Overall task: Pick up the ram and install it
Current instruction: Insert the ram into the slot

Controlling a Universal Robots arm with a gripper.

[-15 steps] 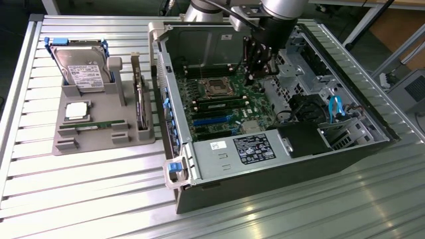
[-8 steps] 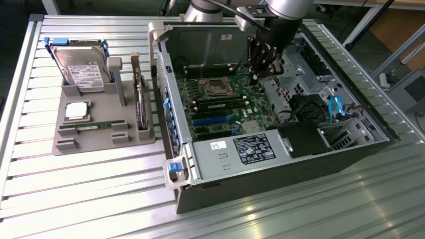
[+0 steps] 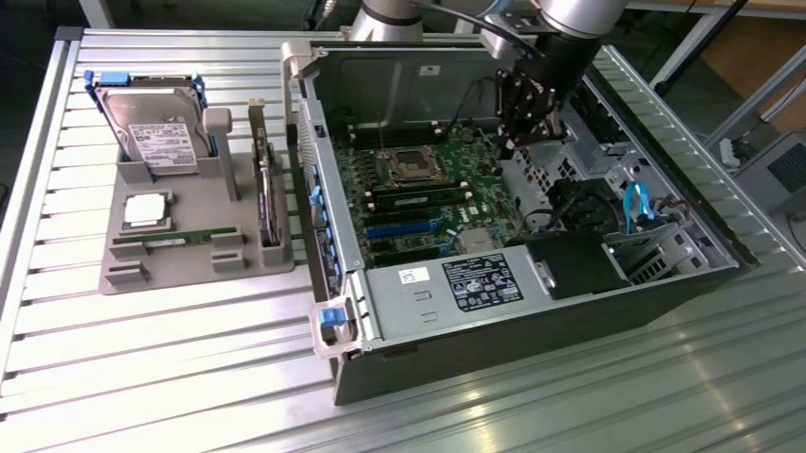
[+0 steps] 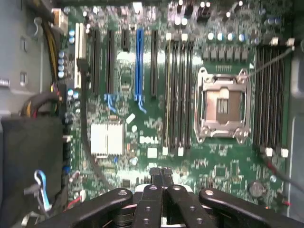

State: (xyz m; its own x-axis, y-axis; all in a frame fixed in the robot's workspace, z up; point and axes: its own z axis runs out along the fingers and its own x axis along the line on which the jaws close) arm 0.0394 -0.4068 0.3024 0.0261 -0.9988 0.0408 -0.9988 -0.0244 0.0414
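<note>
Above the open computer case (image 3: 529, 236) at the upper right of the exterior view, the gripper (image 3: 527, 142) hung pinched shut on nothing, while the ram (image 3: 170, 238) lay at left in its grey tray (image 3: 189, 269), apparently slotted there for picking.

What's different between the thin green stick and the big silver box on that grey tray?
The ram is a long, slim green strip; the hard drive is a broad silver block with a white label. The ram lies low along the grey tray, nearer the exterior view's bottom edge, while the hard drive leans tilted in a blue-edged cradle at the far end. Both rest on that tray, outside the open computer case.
</note>
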